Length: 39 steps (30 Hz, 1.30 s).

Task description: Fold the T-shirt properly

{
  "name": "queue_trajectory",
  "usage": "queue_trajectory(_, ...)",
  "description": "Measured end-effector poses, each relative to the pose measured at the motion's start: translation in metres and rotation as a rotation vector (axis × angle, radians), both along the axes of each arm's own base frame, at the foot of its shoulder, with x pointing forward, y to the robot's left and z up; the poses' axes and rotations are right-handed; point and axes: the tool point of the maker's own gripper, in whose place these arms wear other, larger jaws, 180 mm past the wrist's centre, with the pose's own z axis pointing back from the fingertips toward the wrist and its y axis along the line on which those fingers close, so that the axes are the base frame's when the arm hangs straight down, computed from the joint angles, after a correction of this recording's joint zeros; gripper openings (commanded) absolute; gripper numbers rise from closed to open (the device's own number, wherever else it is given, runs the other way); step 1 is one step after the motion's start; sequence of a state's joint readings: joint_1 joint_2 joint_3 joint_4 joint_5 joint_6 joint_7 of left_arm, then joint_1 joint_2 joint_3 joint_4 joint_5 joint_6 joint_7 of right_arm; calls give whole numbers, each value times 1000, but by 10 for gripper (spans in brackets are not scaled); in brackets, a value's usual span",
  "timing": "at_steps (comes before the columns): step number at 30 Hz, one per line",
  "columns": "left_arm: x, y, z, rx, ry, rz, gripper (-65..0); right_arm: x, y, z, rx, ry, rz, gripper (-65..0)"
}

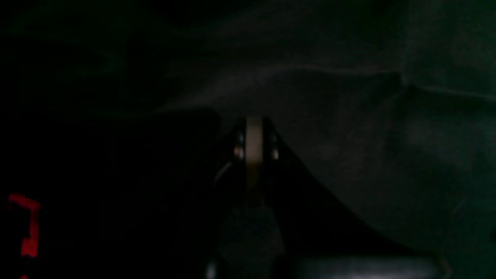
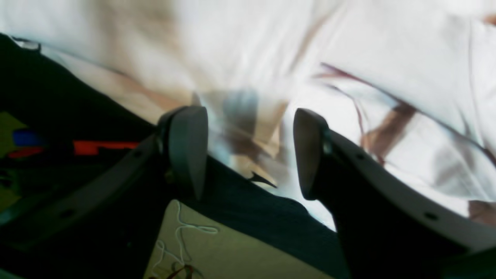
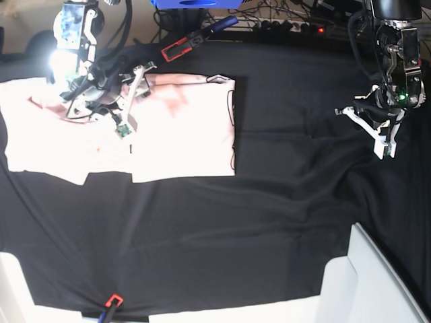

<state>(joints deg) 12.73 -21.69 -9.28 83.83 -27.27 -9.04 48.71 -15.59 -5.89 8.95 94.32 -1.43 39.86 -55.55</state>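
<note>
Right gripper (image 2: 248,153) is working at the T-shirt's (image 3: 182,128) far edge.
Its jaws are standing apart, gripping nothing; the shirt is lying directly under them, while the left gripper (image 3: 385,145), shut and empty, is hanging well apart.

This looks like a robotics lab or test bench. A black tablecloth (image 3: 269,202) covers the work table, clamps (image 3: 182,46) hold its far edge, and a power strip with many cables (image 3: 283,25) lies behind, between two mounted robot arms.
</note>
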Motion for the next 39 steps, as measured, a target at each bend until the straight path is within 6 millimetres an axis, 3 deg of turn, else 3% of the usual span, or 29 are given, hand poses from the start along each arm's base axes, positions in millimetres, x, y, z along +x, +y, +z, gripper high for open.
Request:
queue_trajectory(4,-10,47,11,188,27,54,-650,4,0,1,-1,-7,0,-324)
queue_trajectory(6,-17,57,11,260,55,49,-650,9,0,3,0,-18,0,-324)
queue_trajectory(10,-26,53,3,307,96,38,-650,14,1,2,5,-18,1,-328)
queue_trajectory(17,-28,60,6,346,108,35,-650,11,4,-7,14,13,3,-345)
queue_trajectory(19,-28,60,5,344,108,35,-650,11,4,-7,12,13,3,-429)
queue_trajectory(21,-28,60,5,344,108,36,-650,11,4,-7,12,13,3,-596)
queue_trajectory(22,-28,60,5,344,108,36,-650,11,4,-7,14,13,3,-650)
queue_trajectory(24,-28,60,5,344,108,36,-650,11,3,-7,16,14,-2,-628)
queue_trajectory(30,-28,60,5,344,108,36,-650,0,-4,-9,-24,71,7,-649)
queue_trajectory(35,-28,60,5,344,108,36,-650,5,-15,17,-79,14,2,-649)
queue_trajectory(39,-28,59,5,342,108,36,-650,-2,-21,15,-100,51,-3,-649)
